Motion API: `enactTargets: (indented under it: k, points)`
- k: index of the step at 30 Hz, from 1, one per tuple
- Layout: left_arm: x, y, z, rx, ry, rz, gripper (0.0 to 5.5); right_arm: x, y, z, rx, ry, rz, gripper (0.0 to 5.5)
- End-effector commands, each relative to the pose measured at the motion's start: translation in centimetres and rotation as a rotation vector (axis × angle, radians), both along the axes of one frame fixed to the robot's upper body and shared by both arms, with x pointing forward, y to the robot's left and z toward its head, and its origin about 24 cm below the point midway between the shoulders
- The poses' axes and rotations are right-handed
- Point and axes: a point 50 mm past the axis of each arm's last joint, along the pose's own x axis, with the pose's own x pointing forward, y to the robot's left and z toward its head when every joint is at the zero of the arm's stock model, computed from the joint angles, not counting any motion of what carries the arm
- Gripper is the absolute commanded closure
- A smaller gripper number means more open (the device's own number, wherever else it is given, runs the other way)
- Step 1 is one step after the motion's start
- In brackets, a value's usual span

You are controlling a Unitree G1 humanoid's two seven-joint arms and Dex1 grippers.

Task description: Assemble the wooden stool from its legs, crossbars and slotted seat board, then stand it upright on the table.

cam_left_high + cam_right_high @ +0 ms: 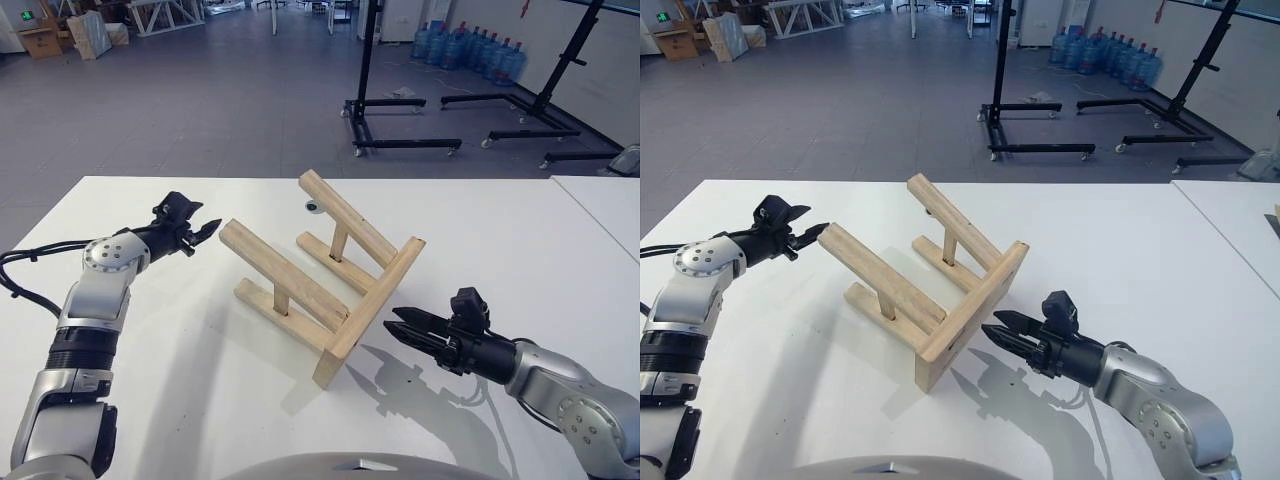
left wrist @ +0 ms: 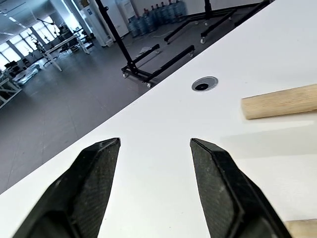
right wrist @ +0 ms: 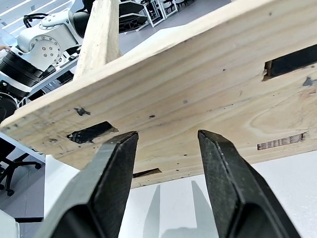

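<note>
The left tool (image 1: 211,231) hangs over the tabletop (image 1: 150,380) near its left edge. Its fingers are spread with nothing between them, and they point at the end of a raised leg (image 1: 275,268), close to it but not touching. The stool (image 1: 335,275) lies on its side at mid-tabletop, already put together. Its legs run far-left, with short crossbars (image 1: 339,241) between the upper and lower ones. The seat board (image 1: 372,308) stands on edge at the near-right, tilted. A round grommet (image 1: 313,207) is set in the tabletop behind the far leg. The right tool (image 1: 391,320) is spread open and holds nothing. Its tips sit just short of the board's outer face, where dark slots (image 3: 91,132) show. Bare tabletop lies on the near side and to the right. A second tabletop (image 1: 600,200) adjoins at far right. Black stands (image 1: 400,100) and water bottles (image 1: 470,45) are on the floor beyond.
</note>
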Motion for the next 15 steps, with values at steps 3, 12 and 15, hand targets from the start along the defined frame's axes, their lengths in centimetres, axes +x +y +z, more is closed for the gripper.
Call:
enactTargets:
  k: [3,12,15]
  points:
    - [1.1,-2.4,2.9,-0.054,-0.110,-0.038,2.90,0.1,0.7,0.3,-0.001,-0.007,0.025,3.27]
    - [-4.8,-10.2,-4.1,-0.024,0.171,-0.380,2.90,0.7,4.6,2.4,0.070,-0.084,0.159,3.27]
    - [-3.6,-9.7,-2.6,-0.072,0.086,-0.265,2.90,0.4,4.4,1.7,0.051,-0.056,0.158,3.27]
